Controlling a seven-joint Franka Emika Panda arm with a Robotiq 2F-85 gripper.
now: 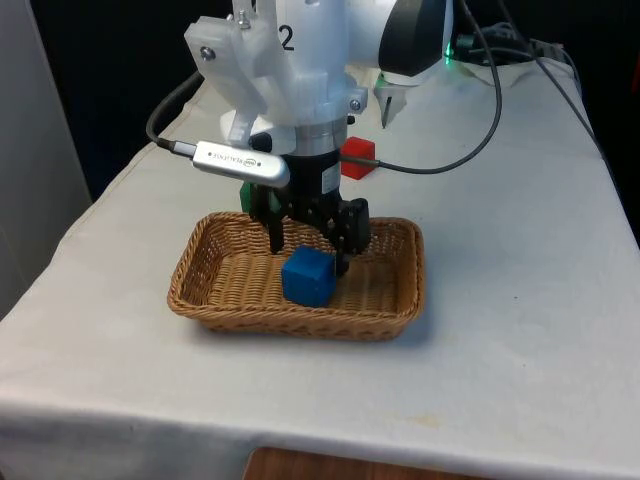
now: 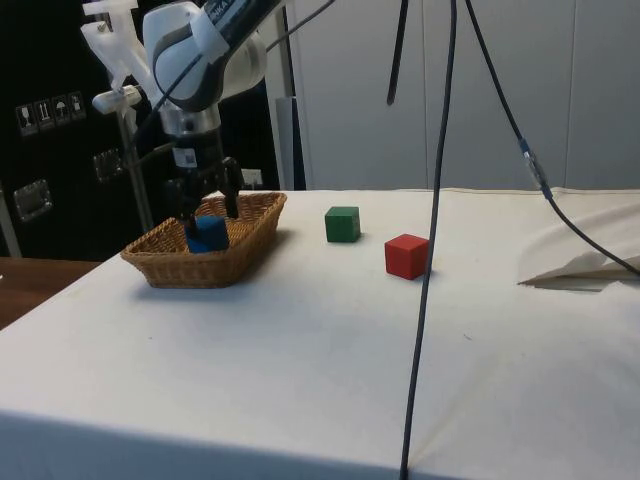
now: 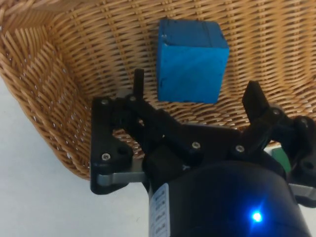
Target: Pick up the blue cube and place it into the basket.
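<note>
Basket (image 1: 395, 322) is holding blue cube (image 1: 307, 277); jaws spreading apart above it, gripping nothing. Cube prob light, rigid w/ flat sides for grabbing.

– What sits on the worktop (image 2: 300, 340) apart from the job's own pieces?

– A green cube (image 2: 342, 223) and a red cube (image 2: 406, 256), both resting on the white cloth (image 1: 520, 300).

– Close together?

– Near each other but not touching. In the side view the green one lies farther back, the red one nearer the camera.

– And from the front?

– The red cube (image 1: 357, 157) stands far back on the cloth; the green one is mostly hidden there.

– Anything else?

– Black cables (image 2: 435, 200) hang down in the side view, and a loose fold of cloth (image 2: 580, 255) lies at the worktop's far side.
</note>
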